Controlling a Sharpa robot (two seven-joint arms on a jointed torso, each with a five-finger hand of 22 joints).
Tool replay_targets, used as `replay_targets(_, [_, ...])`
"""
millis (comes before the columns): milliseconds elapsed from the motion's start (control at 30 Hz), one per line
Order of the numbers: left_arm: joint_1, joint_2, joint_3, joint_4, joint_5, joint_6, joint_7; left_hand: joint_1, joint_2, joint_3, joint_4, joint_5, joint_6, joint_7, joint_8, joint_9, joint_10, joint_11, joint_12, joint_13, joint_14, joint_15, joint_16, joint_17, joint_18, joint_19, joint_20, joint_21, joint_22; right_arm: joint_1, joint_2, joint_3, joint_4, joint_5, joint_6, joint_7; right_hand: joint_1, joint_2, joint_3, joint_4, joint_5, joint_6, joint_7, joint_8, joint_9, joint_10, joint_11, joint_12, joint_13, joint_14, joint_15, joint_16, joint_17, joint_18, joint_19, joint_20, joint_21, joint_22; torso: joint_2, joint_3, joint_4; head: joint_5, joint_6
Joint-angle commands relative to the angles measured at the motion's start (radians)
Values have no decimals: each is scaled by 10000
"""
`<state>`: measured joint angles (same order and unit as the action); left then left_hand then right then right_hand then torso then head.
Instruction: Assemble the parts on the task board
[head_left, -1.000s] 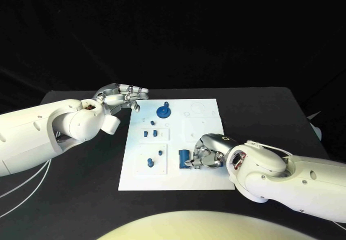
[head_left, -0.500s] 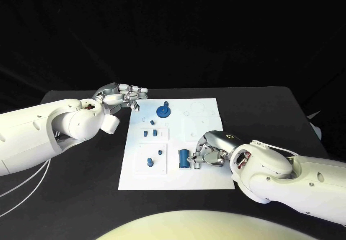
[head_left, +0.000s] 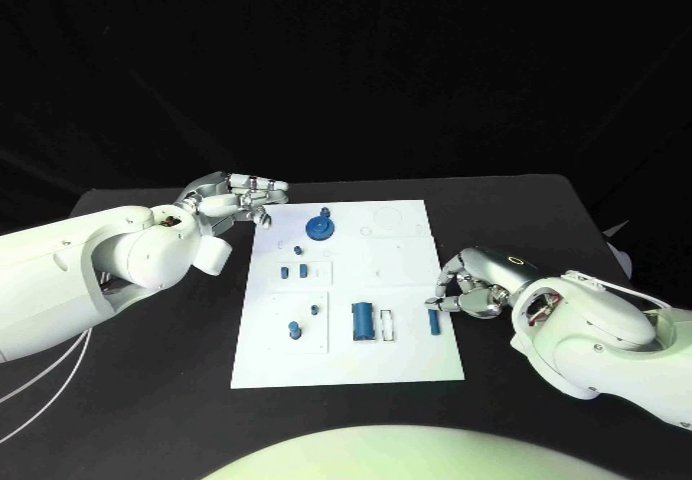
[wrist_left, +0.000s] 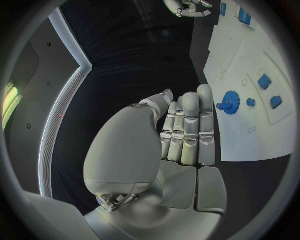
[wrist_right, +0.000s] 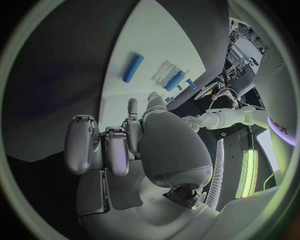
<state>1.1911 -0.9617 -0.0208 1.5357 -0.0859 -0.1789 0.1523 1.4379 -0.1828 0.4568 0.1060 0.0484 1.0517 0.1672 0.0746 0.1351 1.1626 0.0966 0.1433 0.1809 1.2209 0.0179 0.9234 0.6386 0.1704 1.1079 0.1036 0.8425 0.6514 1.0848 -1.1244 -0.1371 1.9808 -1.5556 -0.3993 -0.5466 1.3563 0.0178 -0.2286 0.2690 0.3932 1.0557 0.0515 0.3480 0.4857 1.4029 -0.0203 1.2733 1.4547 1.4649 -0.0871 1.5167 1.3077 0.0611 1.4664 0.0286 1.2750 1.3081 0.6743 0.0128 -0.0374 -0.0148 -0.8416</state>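
Lying near the right edge of the white task board (head_left: 404, 360), a small blue rod (head_left: 433, 320) sits flat just beside the right hand (head_left: 473, 290). That hand holds nothing; its fingers are curled in. The left hand (head_left: 238, 195) hangs by the board's far left corner, fingers straight and close together, also holding nothing. The rod looks hard, smooth and light, so it could roll or slip. A good grip would pinch it across the middle. A blue gear (head_left: 320, 228) stands far up the board.
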Motion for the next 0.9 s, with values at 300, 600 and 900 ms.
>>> replay_targets(300, [3, 40, 2, 12, 12, 205, 33, -31, 100, -57, 10, 0, -72, 33, -25, -15, -65, 15, 75, 19, -66, 4, -57, -11, 139, -36, 19, -74, -18, -360, -316, -60, -56, -781, 98, -60, 76, 33, -32, 54, 25, 99, 1, -102, -77, -1, 5, -24, -1518, 823, 78, 2, 1562, -71, 76, 42, 75, 1905, 0, 10, 17, -129, 68])
replay_targets(600, [3, 11, -3, 19, 12, 197, 36, -34, 101, -58, 12, 0, -72, 33, -25, -15, -66, 16, 75, 19, -66, 4, -57, -13, 138, -36, 19, -75, -19, -707, 22, -78, -279, -807, -22, -109, -76, 107, -108, 207, 96, 192, -4, -155, -139, 27, 2, -24, -1511, 824, 76, -3, 1558, -69, 77, 47, 65, 1905, 10, 12, 14, -94, 47])
replay_targets(900, [3, -34, -5, 37, 12, 193, 33, -34, 101, -58, 12, 0, -72, 33, -25, -15, -66, 16, 75, 19, -66, 4, -57, -13, 138, -36, 19, -75, -19, -789, 306, -79, -518, -855, -64, -154, -60, 134, -102, 199, 117, 204, -14, -166, -150, 33, -3, -21, -1506, 823, 74, -7, 1550, -61, 65, 47, 28, 1896, 14, 9, 13, -74, 18])
